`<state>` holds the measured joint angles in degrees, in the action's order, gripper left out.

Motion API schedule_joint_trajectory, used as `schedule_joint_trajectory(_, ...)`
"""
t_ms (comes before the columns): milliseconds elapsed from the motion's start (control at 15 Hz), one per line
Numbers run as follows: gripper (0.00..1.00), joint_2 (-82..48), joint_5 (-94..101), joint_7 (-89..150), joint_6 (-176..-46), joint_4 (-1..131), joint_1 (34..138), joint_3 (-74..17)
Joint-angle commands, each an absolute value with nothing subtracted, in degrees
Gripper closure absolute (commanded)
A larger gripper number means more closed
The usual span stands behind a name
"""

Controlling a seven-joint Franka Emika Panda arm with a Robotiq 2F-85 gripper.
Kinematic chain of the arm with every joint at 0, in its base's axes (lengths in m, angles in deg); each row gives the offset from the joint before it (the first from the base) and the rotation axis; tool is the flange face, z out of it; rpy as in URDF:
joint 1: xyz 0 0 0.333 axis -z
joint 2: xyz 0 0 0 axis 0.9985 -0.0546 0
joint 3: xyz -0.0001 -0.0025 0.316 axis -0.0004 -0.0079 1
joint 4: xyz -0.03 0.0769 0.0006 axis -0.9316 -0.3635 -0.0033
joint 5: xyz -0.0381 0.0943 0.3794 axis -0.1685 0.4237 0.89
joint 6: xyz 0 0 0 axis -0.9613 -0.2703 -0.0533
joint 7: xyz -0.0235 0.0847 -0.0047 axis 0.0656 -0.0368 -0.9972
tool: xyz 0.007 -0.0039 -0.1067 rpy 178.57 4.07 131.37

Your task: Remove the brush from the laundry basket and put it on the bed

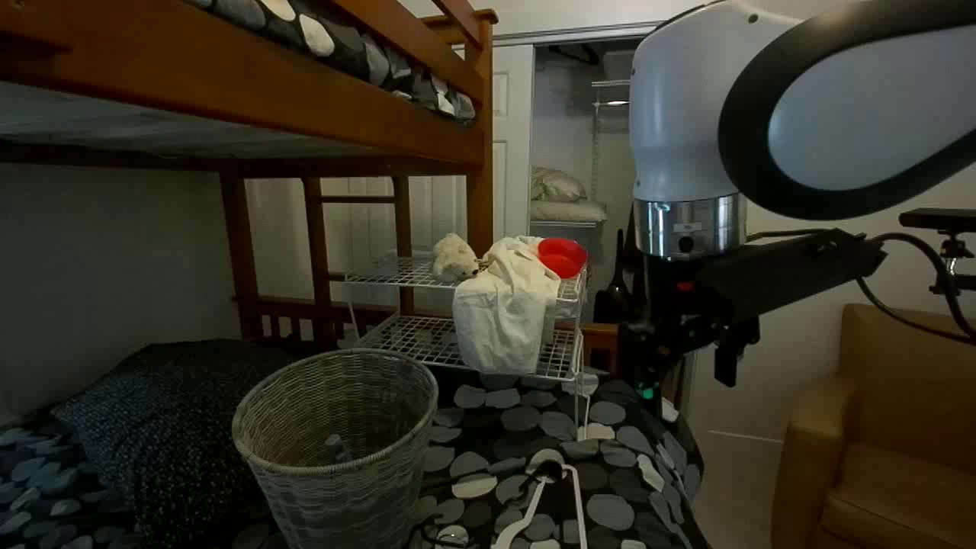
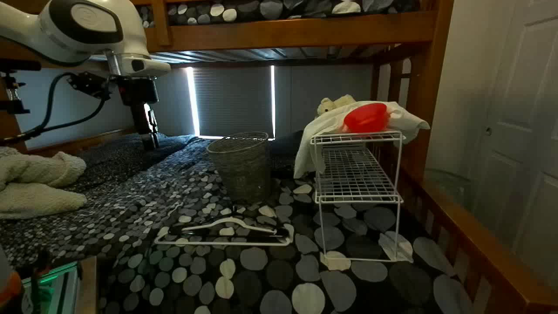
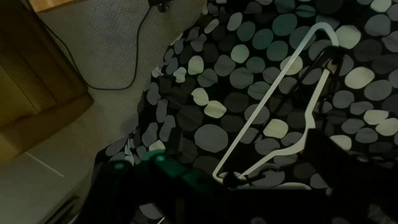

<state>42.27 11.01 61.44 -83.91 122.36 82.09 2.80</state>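
Note:
The round grey woven laundry basket (image 1: 343, 496) stands on the bed's spotted bedding (image 1: 610, 511); basket (image 2: 246, 174) and bedding (image 2: 261, 301) show in both exterior views. A small pale grey-blue thing (image 1: 335, 448) shows low inside the basket; I cannot tell whether it is the brush. No brush shows clearly anywhere else. My gripper (image 1: 686, 377) hangs pointing down, apart from the basket and off to its side, and it also shows in an exterior view (image 2: 150, 141). In the wrist view my gripper (image 3: 244, 140) has its fingers wide apart over the bedding, with nothing between them.
Hangers (image 2: 235, 222) lie on the bedding near the basket. A white wire rack (image 2: 357, 198) holds a white cloth (image 2: 314, 135), a red bowl (image 2: 368, 117) and a plush bear (image 1: 455, 258). The upper bunk (image 2: 296, 35) overhangs. A cream blanket (image 2: 39, 183) and tan armchair (image 1: 900, 427) stand at the sides.

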Motion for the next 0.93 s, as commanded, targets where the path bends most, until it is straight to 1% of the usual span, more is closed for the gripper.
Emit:
schedule_joint_trajectory(0,0.00,41.76,10.03,62.32,-83.91,122.31,80.67,1.58)
schedule_joint_trajectory(333,0.00,41.75,10.03,62.32,-83.91,122.31,80.67,1.58)
schedule_joint_trajectory(533,0.00,37.35,10.05,63.18,-93.69,120.27,81.93,2.38)
schedule_joint_trajectory(733,0.00,29.56,7.16,60.90,-105.00,114.90,83.36,2.07)
schedule_joint_trajectory(867,0.00,22.28,6.33,54.72,-107.09,108.97,81.84,0.62)
